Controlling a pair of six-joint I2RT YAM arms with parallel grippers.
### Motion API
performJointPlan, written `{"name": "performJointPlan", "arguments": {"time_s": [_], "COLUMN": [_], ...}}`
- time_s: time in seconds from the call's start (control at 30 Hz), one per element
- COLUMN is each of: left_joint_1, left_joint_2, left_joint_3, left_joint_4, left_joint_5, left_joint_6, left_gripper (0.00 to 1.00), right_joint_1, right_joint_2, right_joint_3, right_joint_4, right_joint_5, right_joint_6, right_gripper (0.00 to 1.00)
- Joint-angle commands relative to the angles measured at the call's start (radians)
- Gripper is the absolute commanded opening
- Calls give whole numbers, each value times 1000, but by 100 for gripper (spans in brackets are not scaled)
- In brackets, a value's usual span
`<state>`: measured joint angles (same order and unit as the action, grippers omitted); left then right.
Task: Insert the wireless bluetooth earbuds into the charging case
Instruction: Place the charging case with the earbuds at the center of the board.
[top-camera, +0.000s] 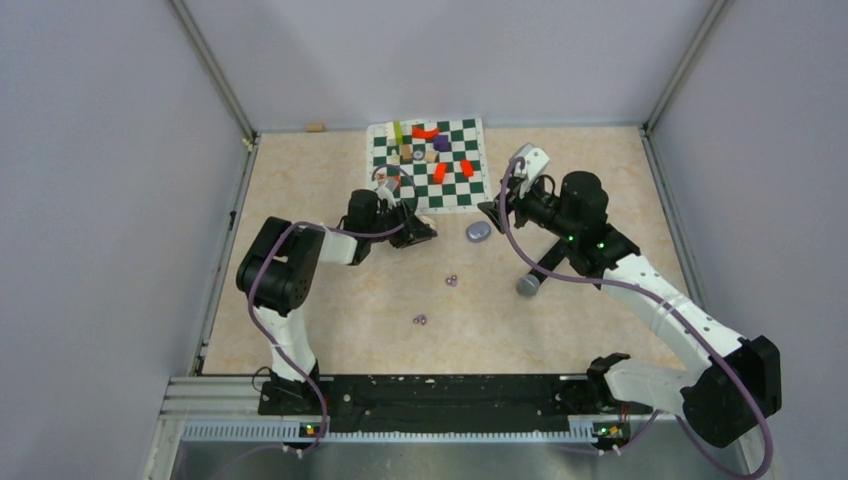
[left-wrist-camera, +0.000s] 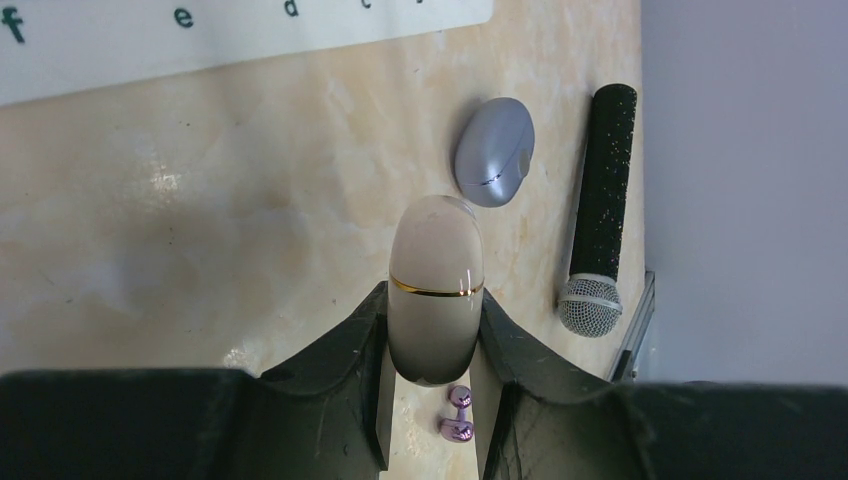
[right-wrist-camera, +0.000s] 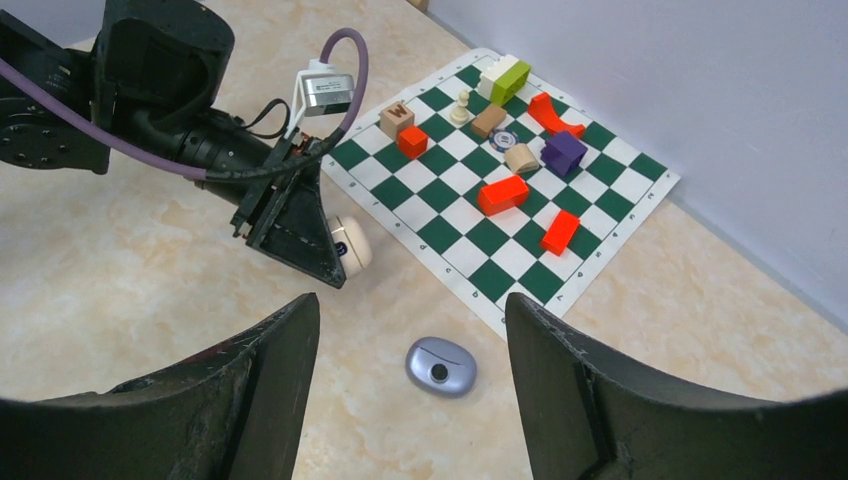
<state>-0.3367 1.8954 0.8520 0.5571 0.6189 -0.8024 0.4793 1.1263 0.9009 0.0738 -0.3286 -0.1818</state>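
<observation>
On the marbled desk (top-camera: 330, 290) beside the chessboard mat (top-camera: 460, 185), left pincer (left-wrist-camera: 436, 320) clamped on cream gold-banded oval case (left-wrist-camera: 436, 250), right pincer (right-wrist-camera: 412, 310) spread wide, empty, near grey-lilac oval case (right-wrist-camera: 441, 366), purple earbuds (left-wrist-camera: 457, 429) loose.

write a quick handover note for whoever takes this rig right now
Left gripper: shut on a cream capsule.
Right gripper: open, empty, over the grey case.
Grey case: closed, on the table beside the chessboard; probably the charging case.
Purple earbuds: loose on the table in two spots, the other at.
Done: nothing inserted.
Left: open the case, pick up and seat each earbud.
</observation>
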Motion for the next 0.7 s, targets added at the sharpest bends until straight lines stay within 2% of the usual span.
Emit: {"name": "performJointPlan", "arguments": {"time_s": [0.0, 0.27, 0.67], "left_joint_1": [-6, -25, -50], "left_joint_2": [28, 38, 15], "left_joint_3": [47, 34, -5], "left_joint_4": [-41, -51, -87], "left_joint_5": [14, -3, -67], "left_joint_6": [-54, -69, -125], "left_gripper": [5, 14, 37], "right_joint_1": [-11, -13, -14], "right_joint_2": [-29, -32, -47], "right_joint_3": [-9, -16, -20], "right_joint_4": [79, 84, 99], "right_joint_5": [25, 40, 57], "right_joint_6": [16, 13, 27], "right_gripper": [68, 68, 69]}}
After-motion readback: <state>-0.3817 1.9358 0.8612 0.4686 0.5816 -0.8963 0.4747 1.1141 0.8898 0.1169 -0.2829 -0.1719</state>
